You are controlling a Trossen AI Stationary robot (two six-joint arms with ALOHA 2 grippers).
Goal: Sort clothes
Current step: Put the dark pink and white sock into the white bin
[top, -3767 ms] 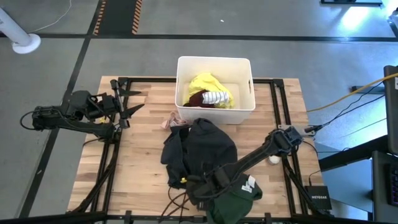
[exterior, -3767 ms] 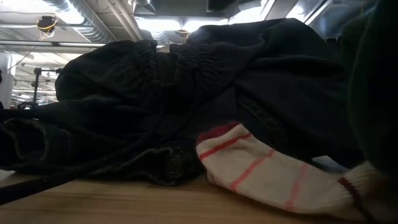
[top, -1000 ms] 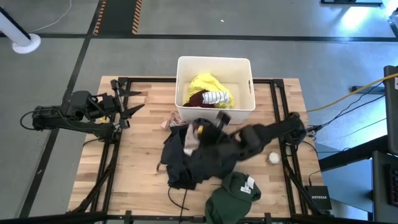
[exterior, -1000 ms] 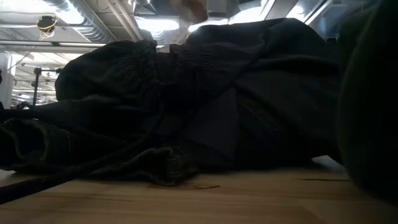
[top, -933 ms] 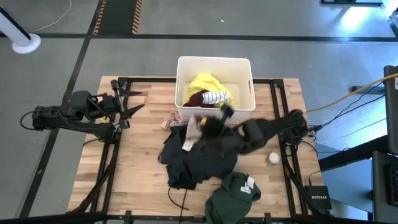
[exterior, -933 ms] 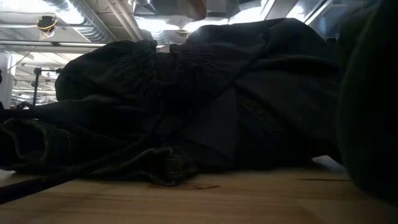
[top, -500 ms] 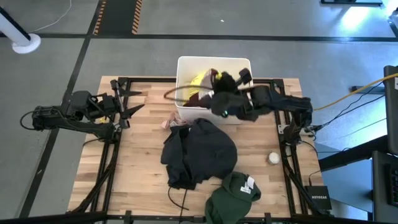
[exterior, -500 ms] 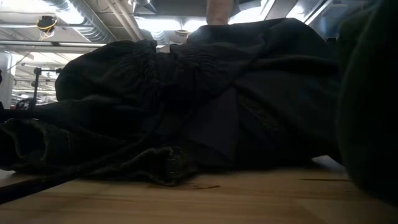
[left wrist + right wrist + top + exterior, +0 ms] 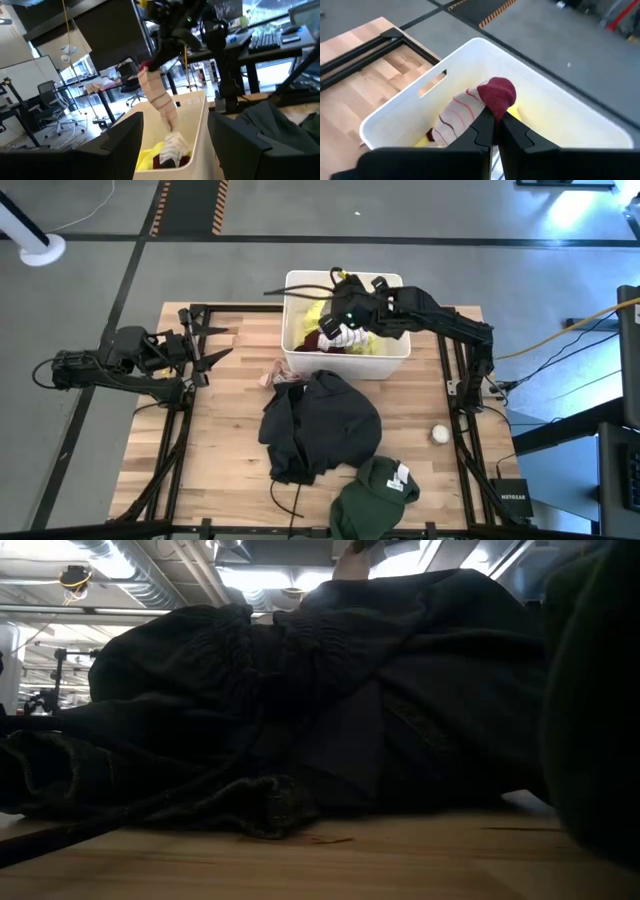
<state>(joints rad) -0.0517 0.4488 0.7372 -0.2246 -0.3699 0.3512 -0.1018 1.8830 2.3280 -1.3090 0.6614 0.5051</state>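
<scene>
My right gripper (image 9: pixel 346 304) is shut on a white sock with red stripes and a maroon end (image 9: pixel 462 111), above the white bin (image 9: pixel 398 356). The bin holds a neon yellow garment (image 9: pixel 316 314), a maroon piece (image 9: pixel 314 340) and another striped sock (image 9: pixel 175 146). Two black garments (image 9: pixel 322 425) lie heaped on the table's middle, and they fill the low view (image 9: pixel 300 700). A dark green garment with a white label (image 9: pixel 375 494) lies at the near edge. My left gripper (image 9: pixel 214 345) waits open at the table's left. My right gripper pinches the sock's maroon end (image 9: pixel 498 95) between its two fingers (image 9: pixel 485 131). The fingers slant down from above. The sock hangs below the gripper (image 9: pixel 156 94), over the inside of the bin, with its lower end (image 9: pixel 171 120) just above the clothes there.
A small pink cloth (image 9: pixel 281 374) lies by the bin's near left corner. A small white ball (image 9: pixel 440 435) sits at the table's right. Black frame rails (image 9: pixel 455 370) run along the table's edges.
My right gripper has gone from above the black pile toward the table's far edge and up, carrying the striped sock. The sock has swung along and now hangs over the bin. The black garments have stayed where they were.
</scene>
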